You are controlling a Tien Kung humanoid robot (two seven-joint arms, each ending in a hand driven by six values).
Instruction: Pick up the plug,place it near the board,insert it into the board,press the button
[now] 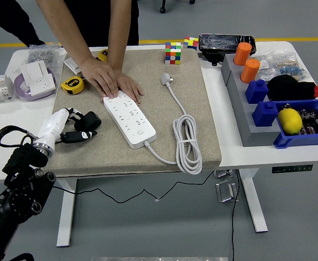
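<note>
The left hand point(74, 126) sits just left of the white board point(129, 119), its fingers curled around a black plug point(87, 120) that rests low over the beige mat point(191, 92); I judge this a grasp taken ready for carrying the plug to the sockets. A person's 2 hands point(111, 81) press flat on the board's far end, apparently to steady it against the coming push. The board's own white cord point(187, 142) lies coiled to its right, ending in a loose white plug point(165, 79) beyond it. The white surface point(260, 155) is crowded: a tape measure point(72, 85) far left of the board, cubes point(173, 53) beyond it, blue bins point(303, 130) well right. Grey floor with a yellow line lies behind.
</note>
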